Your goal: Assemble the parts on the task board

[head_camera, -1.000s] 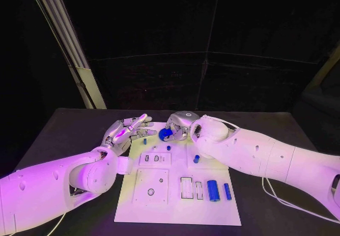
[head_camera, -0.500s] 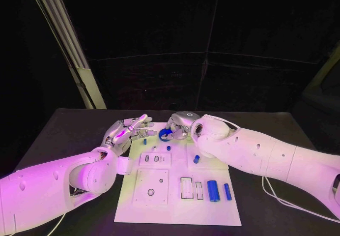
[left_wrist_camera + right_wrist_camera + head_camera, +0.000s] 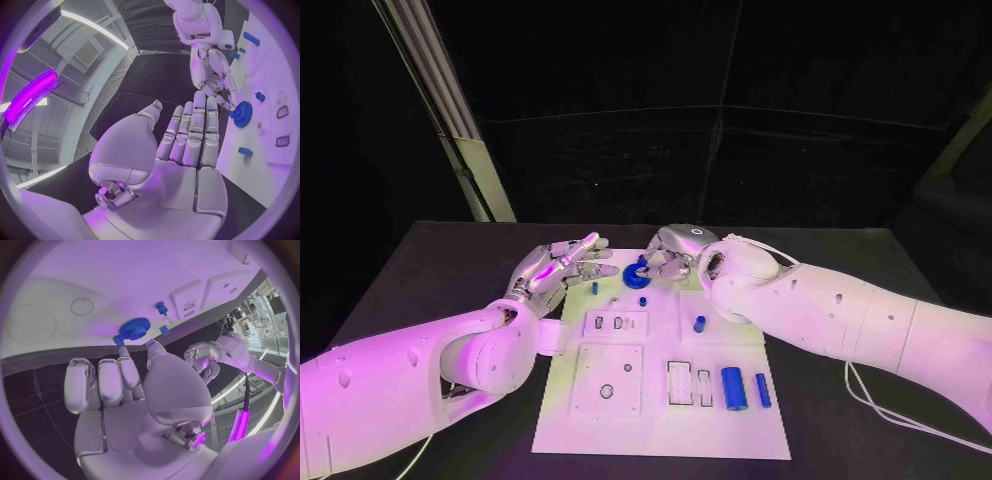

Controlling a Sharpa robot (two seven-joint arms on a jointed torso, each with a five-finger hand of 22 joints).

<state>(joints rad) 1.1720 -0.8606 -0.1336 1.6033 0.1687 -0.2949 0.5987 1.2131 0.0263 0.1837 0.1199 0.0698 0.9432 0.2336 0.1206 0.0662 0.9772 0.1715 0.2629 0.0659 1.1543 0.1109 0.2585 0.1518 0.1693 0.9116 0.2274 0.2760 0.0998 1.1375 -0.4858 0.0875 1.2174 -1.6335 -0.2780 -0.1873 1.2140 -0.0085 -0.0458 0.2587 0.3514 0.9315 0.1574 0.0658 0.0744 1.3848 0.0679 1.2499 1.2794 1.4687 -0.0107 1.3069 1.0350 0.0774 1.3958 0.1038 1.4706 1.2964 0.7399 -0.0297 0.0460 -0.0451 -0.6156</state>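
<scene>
the blue gear (image 3: 636,276) sits at the far end of the board (image 3: 632,420), flat on the white plate. the right hand (image 3: 671,254) reaches over it, fingertips (image 3: 123,348) just at the gear's rim; whether they touch it or pinch it i cannot tell. the left hand (image 3: 560,265) hovers beside the far left corner, fingers straight and close together, holding nothing. two blue cylinders (image 3: 734,387) lie near the front right, and small blue pegs (image 3: 700,323) stand mid-board.
</scene>
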